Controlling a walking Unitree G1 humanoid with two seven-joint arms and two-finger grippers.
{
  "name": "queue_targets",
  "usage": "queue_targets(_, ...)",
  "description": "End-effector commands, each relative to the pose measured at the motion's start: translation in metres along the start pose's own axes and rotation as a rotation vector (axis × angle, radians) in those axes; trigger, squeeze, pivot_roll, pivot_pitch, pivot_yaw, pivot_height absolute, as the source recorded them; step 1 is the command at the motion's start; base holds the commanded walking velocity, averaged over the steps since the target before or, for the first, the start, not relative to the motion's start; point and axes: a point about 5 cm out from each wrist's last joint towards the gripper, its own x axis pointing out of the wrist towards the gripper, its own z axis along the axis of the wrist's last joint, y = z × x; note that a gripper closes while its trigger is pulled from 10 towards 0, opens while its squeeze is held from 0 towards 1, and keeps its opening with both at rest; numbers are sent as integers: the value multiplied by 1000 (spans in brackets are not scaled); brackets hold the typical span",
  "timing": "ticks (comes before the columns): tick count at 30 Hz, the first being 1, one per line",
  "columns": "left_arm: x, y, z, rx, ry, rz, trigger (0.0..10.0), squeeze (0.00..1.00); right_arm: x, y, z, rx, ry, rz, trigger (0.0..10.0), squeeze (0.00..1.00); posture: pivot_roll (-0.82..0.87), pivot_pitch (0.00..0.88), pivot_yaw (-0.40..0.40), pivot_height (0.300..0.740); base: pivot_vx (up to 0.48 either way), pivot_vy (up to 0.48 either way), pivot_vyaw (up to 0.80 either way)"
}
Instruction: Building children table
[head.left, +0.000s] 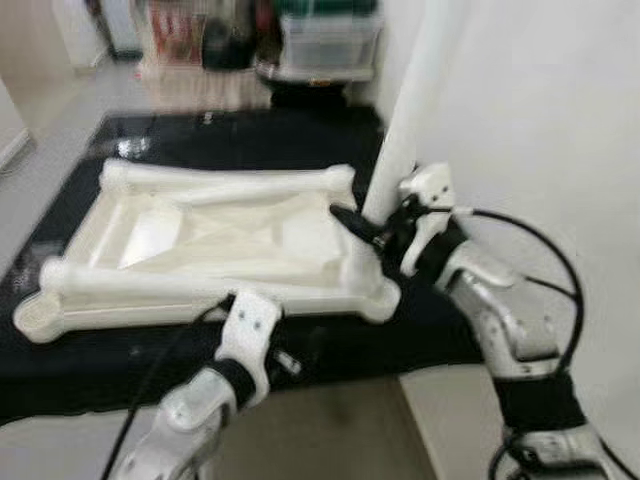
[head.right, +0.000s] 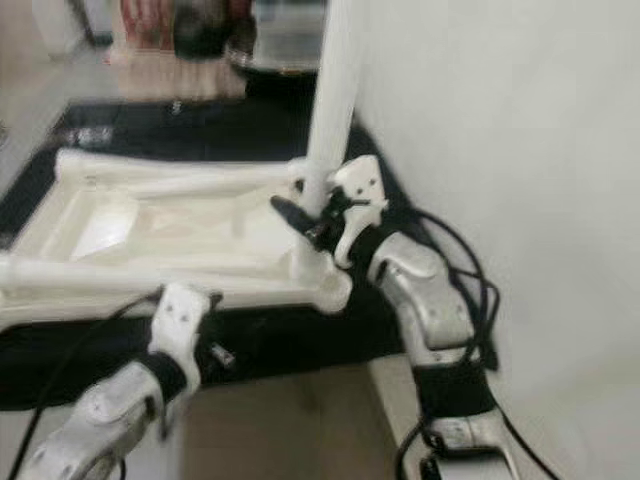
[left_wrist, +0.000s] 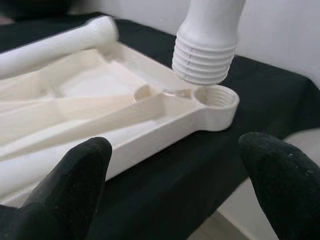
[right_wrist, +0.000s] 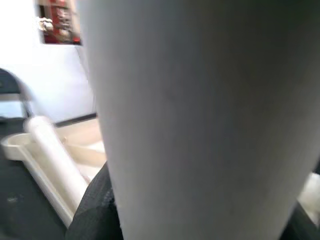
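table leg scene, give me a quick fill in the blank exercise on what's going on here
1. The right pincer holds the white table leg in an ____ position.
2. The leg's threaded end sits just above the corner ____ of the tabletop.
3. The upside-down tabletop lies on a ____ cloth.
4. The left pincer has its fingers ____ and holds nothing.

Missing words: upright; socket; black; open

One white tabletop (head.left: 210, 240) lies upside down on one black mat (head.left: 250, 140), with one upright white table leg (head.left: 405, 120), two loose legs lying on it, and two pincers.
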Motion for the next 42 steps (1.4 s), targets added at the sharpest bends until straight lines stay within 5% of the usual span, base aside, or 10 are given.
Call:
queue_targets(1,1,3,-5,11,16,19,10000,0,2,3,3,-5,-14,11,10000,0,-73,67,-48,740,0,0,0)
queue_targets(28,-1,6,-12,-39,-20,11,10000,0,5,10,-2,7,2,25,10000,0,-80,78,-52,740,0,-69,0)
queue_targets(42,1,14,-20,-29,48,89,10000,0,5,15,-3,7,7,39,10000,0,-66,92,-43,740,0,54,0)
